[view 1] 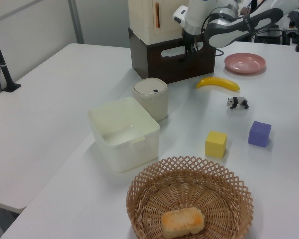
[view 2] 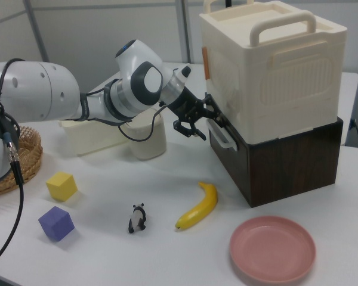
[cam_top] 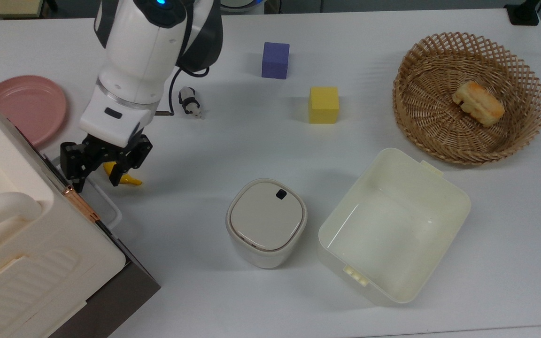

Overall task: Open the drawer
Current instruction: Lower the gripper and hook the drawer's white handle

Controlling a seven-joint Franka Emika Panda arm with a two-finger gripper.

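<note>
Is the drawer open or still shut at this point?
Shut. In the right view the drawer's dark front sits flush with the box, and the open gripper is just at its white loop handle, not yet closed on it.

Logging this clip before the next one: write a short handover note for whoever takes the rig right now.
Gripper: open, at the drawer's white loop handle, fingers not closed on it.
Drawer: dark brown box under the cream case, front shut as far as the right view shows.
Done: approach to the handle.
Left: close on the handle, pull the drawer out. Banana lies on the table nearby; mind it.
</note>
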